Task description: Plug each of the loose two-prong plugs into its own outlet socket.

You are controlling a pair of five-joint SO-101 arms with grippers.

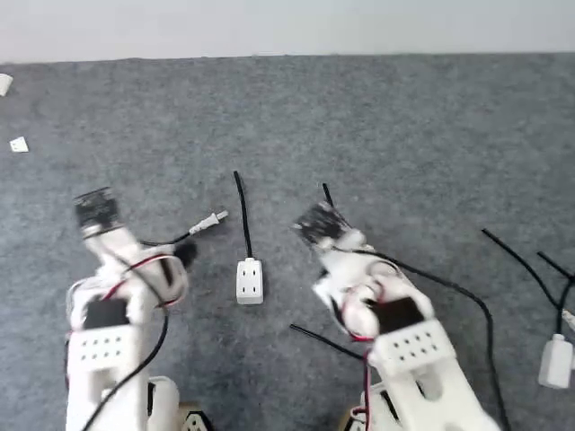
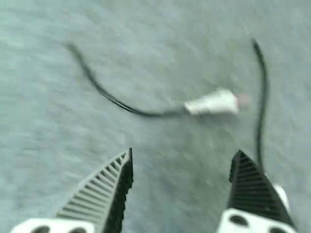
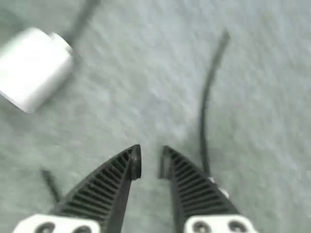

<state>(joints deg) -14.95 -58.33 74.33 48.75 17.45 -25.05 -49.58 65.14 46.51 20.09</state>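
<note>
- The left pincer [image 1: 97, 211] [image 2: 180, 162] is spread wide with nothing between its ribbed fingers [image 2: 109, 189]. It hangs over the grey carpet [image 1: 404, 126] at the left, on an arm that stretches away from its base.
- A loose white two-prong plug [image 1: 212, 220] [image 2: 214, 103] lies on the carpet just right of that pincer, apart from it. Its black cord [image 2: 102, 92] trails back towards the left arm.
- The middle outlet socket [image 1: 249, 280] [image 3: 31, 68], a white block, lies flat between the arms. Its black lead [image 1: 243, 211] runs away up the carpet.
- The right pincer [image 1: 319, 224] [image 3: 149, 162] is nearly closed, with a narrow slit and nothing gripped. Its arm leans towards the middle, and a thin black wire [image 3: 209, 97] lies beside it.
- A second outlet socket [image 1: 556, 361] lies at the far right edge, well apart.
</note>
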